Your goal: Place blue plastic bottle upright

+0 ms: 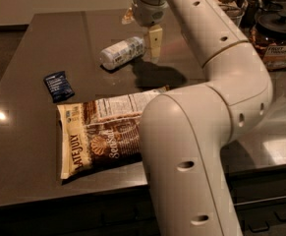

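Well, the gripper (pixel 154 39) hangs low over the far part of the table (pixel 29 82), just beside the right end of the bottle (pixel 123 53). It is fully open, and it seems to hold nothing. The bottle lies on its side. A glancing touch could roll it away, perhaps toward the bag (pixel 103 132) or the packet (pixel 59 86). An off-centre grip might let it slip while tipping.

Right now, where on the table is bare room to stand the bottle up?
Bare tabletop lies behind the blue packet, left of the blue plastic bottle. Crowded: gripper just right of the bottle, chip bag in front, jars far right.
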`<state>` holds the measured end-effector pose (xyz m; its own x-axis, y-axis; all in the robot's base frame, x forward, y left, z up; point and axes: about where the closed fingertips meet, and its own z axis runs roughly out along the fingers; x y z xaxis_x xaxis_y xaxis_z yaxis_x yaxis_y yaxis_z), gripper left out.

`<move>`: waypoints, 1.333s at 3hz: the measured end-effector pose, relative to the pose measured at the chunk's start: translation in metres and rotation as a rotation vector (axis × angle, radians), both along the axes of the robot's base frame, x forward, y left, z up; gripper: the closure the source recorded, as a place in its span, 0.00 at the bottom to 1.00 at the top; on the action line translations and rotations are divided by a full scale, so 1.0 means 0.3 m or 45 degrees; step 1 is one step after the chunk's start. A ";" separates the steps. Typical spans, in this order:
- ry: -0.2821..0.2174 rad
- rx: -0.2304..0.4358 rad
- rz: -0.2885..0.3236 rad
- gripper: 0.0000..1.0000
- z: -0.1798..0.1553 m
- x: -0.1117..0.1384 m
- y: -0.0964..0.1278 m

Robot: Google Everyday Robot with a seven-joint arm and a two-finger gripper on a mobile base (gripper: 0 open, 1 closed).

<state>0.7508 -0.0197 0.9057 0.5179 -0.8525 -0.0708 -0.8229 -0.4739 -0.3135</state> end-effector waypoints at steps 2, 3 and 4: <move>0.008 -0.017 0.044 0.00 -0.074 0.064 0.114; 0.022 -0.059 0.041 0.00 -0.114 0.081 0.150; 0.040 -0.093 0.041 0.00 -0.147 0.087 0.172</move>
